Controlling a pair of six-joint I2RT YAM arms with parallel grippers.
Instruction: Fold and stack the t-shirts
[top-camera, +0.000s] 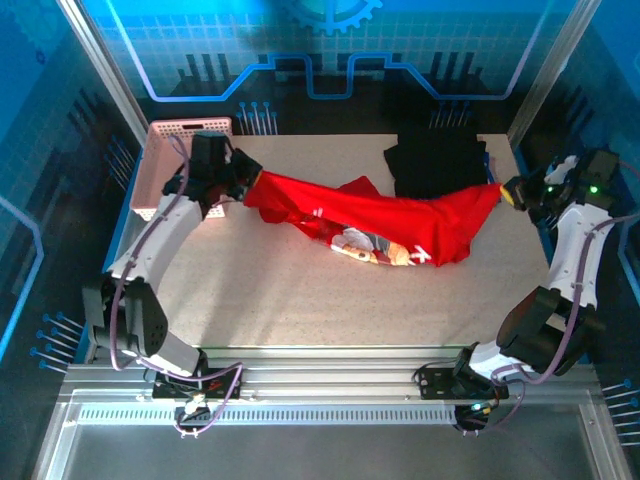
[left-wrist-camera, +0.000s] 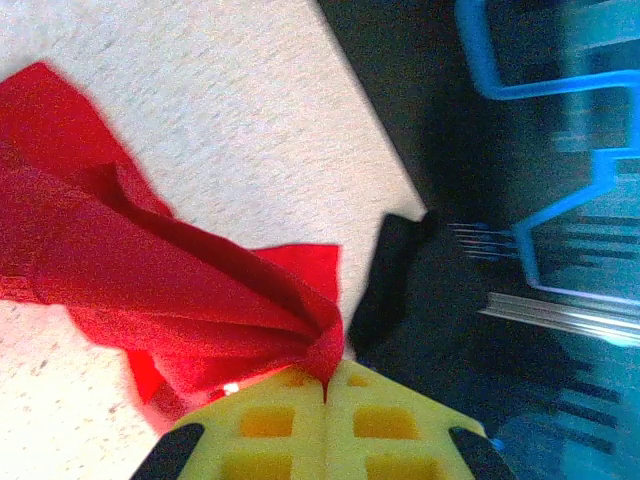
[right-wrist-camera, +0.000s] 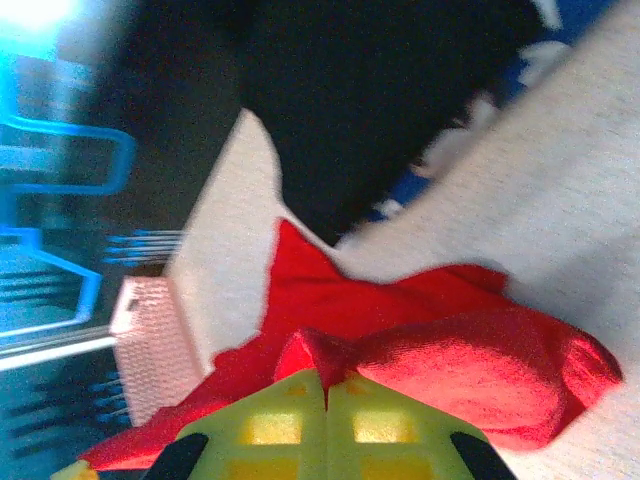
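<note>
**Red tee strung between both grippers, middle sagging on the table**

The red t-shirt (top-camera: 385, 225) runs across the far half of the table (top-camera: 300, 310), from near the far-left corner to the right edge. It's lifted at both ends. The middle droops and rests on the surface, w/ the teddy-bear print (top-camera: 375, 248) bunched and only partly showing.

Left gripper (top-camera: 240, 186) is clenched on a pinch of red cloth at the left end. Right gripper (top-camera: 508, 192) is clamped on the opposite end. In both wrist views the pads meet w/ fabric gathered between them.

Handling, as I judge it:
- The cloth is light, soft and floppy. It has no stiffness, so it sags wherever you don't support it.
- It's not fragile, but a thin pinch can slip if you pull hard.
- Best holds are hems, shoulders or corners, not mid-panel bunches. Which part each gripper has, I can't tell.
- Keep tension even and lay it flat before you fold.

The folded dark shirts (top-camera: 440, 165) sit at the far edge toward the right, just beyond the red tee's right end. That's prob. your stack spot, so don't drag the red cloth over them.

The table top is pale, speckled and matte, so expect some drag on cloth. A pink basket (top-camera: 165, 150) stands at the far-left corner, close by the left gripper. Frame posts (top-camera: 103, 62) and blue panels (top-camera: 330, 50) close in the far side, so there's little swing room there.
</note>
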